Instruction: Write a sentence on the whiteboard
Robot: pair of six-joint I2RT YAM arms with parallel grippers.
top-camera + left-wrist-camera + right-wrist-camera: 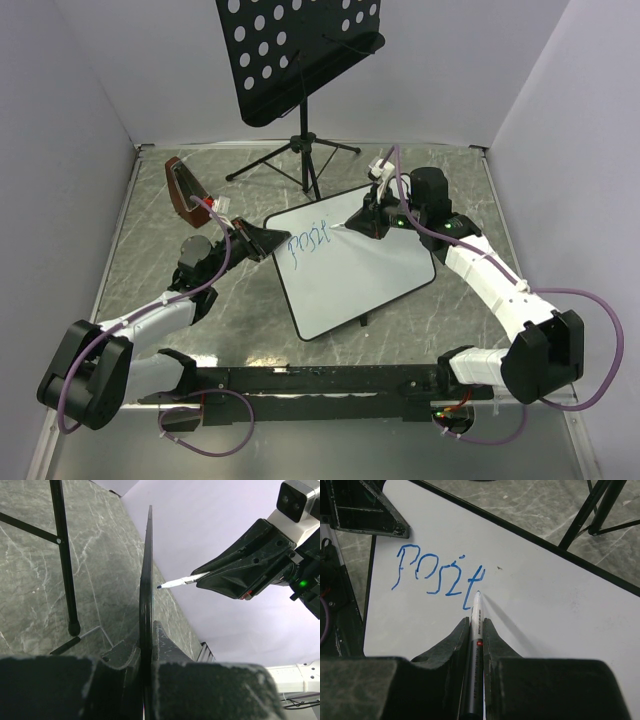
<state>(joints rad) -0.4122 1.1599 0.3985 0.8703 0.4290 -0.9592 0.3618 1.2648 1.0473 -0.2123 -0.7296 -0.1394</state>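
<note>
Surface: grey-green marble table (250, 330), white walls (120, 70), black perforated music stand (290, 50) at the rear. The whiteboard (370, 270) is held tilted over mid-table, with its left corner pinched tight in the left gripper (262, 240). The right gripper (362, 222) reaches in from the right, jaws clamped on a marker (475, 625). The right wrist and top external views show the sentence (437, 575): blue "Posit", with the tip at the last letter. The left wrist view shows the board edge-on, and from there tip contact looks uncertain.

1. The whiteboard (360, 275) sits at the desk's (400, 340) centre.
2. The music stand (300, 60) is behind it, at 12 o'clock.
3. The left fingers (262, 238) clamp its 9 o'clock edge.
4. The right fingers (365, 222), at 1 o'clock, set the marker (476, 625) at the sentence's (308, 242) end.
</note>
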